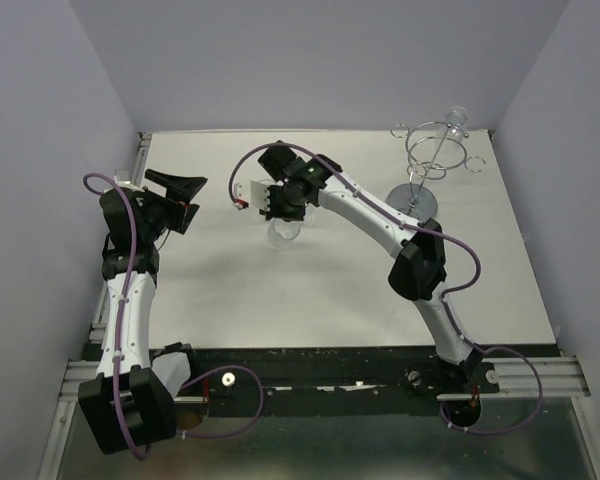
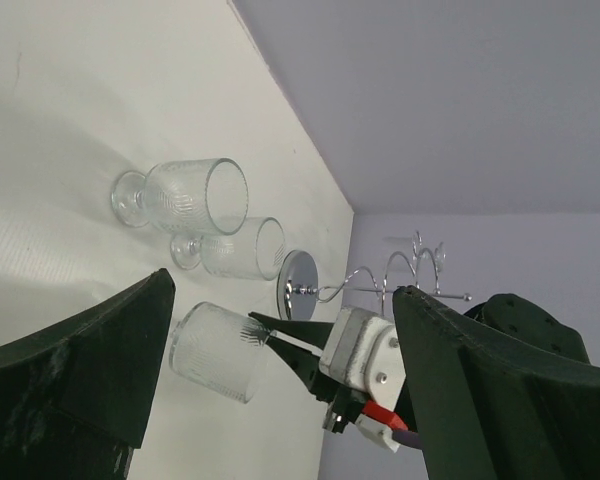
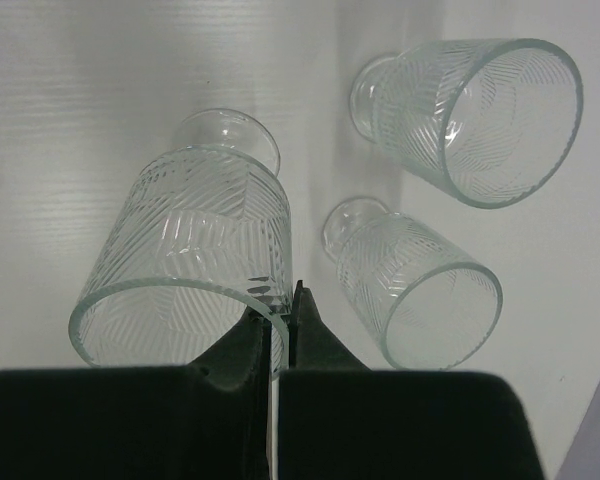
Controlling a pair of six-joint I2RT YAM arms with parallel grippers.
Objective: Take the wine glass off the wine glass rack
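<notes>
**While I Held a Glass by Its Rim**

As my right gripper (image 3: 283, 305) was clamped on the wine glass (image 3: 185, 250), its two fingers (image 3: 315, 340) were pressed together on the rim, with the thin glass edge caught between them. The ribbed bowl opened up toward my wrist and the foot pointed down at the table (image 1: 280, 300). Whether the foot touched the surface I could not tell. I held the glass around the middle of the table, somewhat toward the far edge, well apart from the wine glass rack (image 1: 427, 165).

The rack stood upright near the far right corner. Its round disc base (image 1: 412, 197) lay flat on the table, and its looped wire top rose above the thin stem.

Just beside the glass I held, a second glass (image 3: 470, 115) and a third glass (image 3: 412, 290) stood on their feet on the table. They were close to each other but apart, both with the same ribbed pattern. From above, my right arm hid them.

My left gripper (image 1: 190, 198) hung near the left edge, toward the far left corner. Its dark fingers (image 2: 70, 370) were spread wide with nothing between them. It faced across the table toward the three glasses and the rack beyond them, and it was well apart from all of them.
</notes>
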